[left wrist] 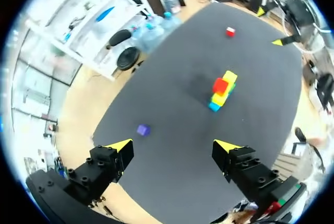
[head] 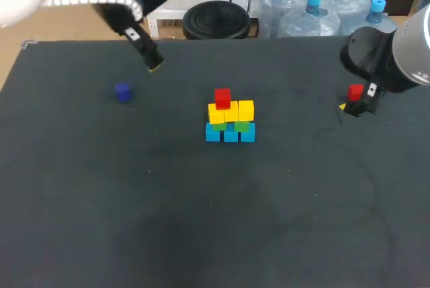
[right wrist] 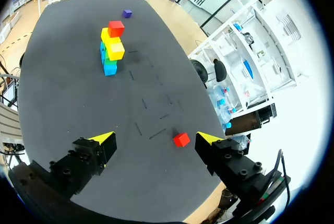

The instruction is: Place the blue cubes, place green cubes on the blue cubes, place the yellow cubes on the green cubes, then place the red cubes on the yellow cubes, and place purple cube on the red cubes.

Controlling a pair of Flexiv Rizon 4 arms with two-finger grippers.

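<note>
A stack stands mid-table: blue cubes (head: 230, 134) at the base, green cubes (head: 242, 126) on them, yellow cubes (head: 232, 111) above, and one red cube (head: 222, 97) on top. A second red cube (head: 355, 91) lies at the right, beside my right gripper (head: 352, 107). In the right wrist view that red cube (right wrist: 181, 139) rests just ahead of the open right gripper (right wrist: 156, 138), nearer one finger. A purple cube (head: 122, 91) lies alone at the left. My left gripper (head: 154, 66) hangs open at the back left; its wrist view has the purple cube (left wrist: 143, 129) ahead of the left gripper (left wrist: 175, 145).
The dark table (head: 201, 221) carries only these cubes. Faint scuff marks (right wrist: 148, 114) streak the mat between the stack and the loose red cube.
</note>
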